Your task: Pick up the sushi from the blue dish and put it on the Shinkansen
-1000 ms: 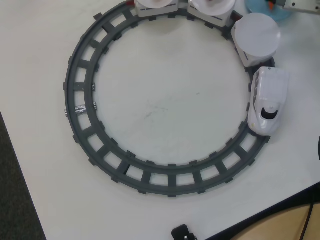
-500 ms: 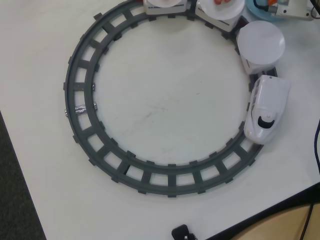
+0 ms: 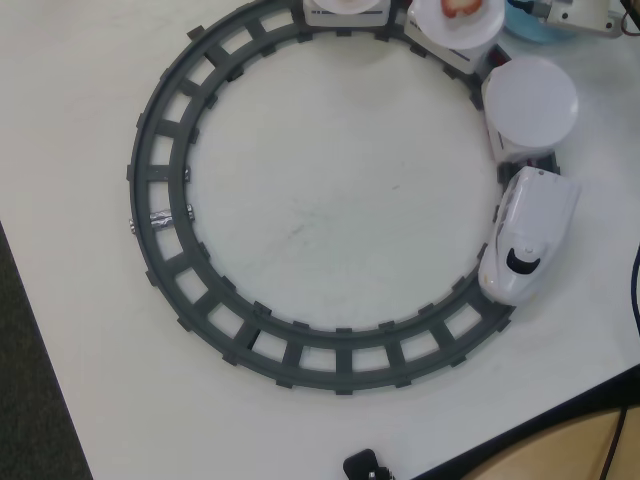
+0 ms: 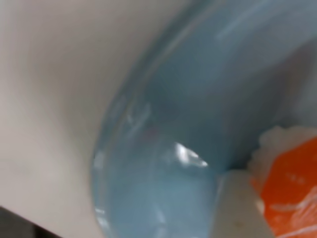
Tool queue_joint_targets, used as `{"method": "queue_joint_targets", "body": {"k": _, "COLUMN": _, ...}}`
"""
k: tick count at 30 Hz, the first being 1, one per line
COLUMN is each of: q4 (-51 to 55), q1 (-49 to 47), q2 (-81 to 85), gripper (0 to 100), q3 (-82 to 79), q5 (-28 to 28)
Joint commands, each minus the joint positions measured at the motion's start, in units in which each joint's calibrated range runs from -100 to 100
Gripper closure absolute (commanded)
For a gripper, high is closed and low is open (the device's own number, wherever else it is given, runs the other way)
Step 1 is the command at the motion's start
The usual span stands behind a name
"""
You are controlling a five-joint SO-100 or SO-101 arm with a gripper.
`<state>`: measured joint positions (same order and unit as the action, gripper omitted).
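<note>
In the wrist view the light-blue dish (image 4: 188, 114) fills the middle and right of the frame, very close and blurred. The sushi (image 4: 292, 188), orange top on a white base, lies in it at the lower right. One white fingertip (image 4: 237, 208) of my gripper (image 4: 262, 203) stands against the sushi's left side; the other finger is out of frame. In the overhead view my gripper (image 3: 575, 12) is over the blue dish (image 3: 528, 30) at the top right corner, and the sushi is hidden. The white Shinkansen (image 3: 527, 235) sits on the track at the right, nose toward the bottom, with an empty white disc (image 3: 530, 100) on the car behind it.
A grey circular track (image 3: 160, 180) takes up most of the white table. Another disc (image 3: 458, 20) at the top edge carries a red-topped piece. The table's edge runs along the lower left and lower right. A small black object (image 3: 365, 466) lies at the bottom edge.
</note>
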<state>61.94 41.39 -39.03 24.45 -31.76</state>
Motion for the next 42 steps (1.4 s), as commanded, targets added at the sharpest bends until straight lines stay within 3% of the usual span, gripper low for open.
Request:
{"method": "queue_joint_targets", "body": {"k": 1, "q4": 4.0, "q1": 0.9, "q2": 8.0, "gripper": 98, "q3": 1.8, "q5": 0.9}}
{"method": "queue_joint_targets", "body": {"k": 10, "q4": 22.5, "q1": -0.5, "q2": 27.5, "gripper": 98, "q3": 1.3, "q5": 4.1}}
{"method": "queue_joint_targets", "body": {"k": 18, "q4": 37.5, "q1": -12.9, "q2": 41.2, "gripper": 98, "q3": 1.2, "q5": 10.5}}
{"method": "queue_joint_targets", "body": {"k": 31, "q4": 31.8, "q1": -28.5, "q2": 48.5, "gripper": 98, "q3": -20.6, "q5": 16.2}}
{"method": "queue_joint_targets", "body": {"k": 42, "q4": 31.1, "q1": -33.6, "q2": 42.2, "gripper": 98, "q3": -21.1, "q5": 17.3}}
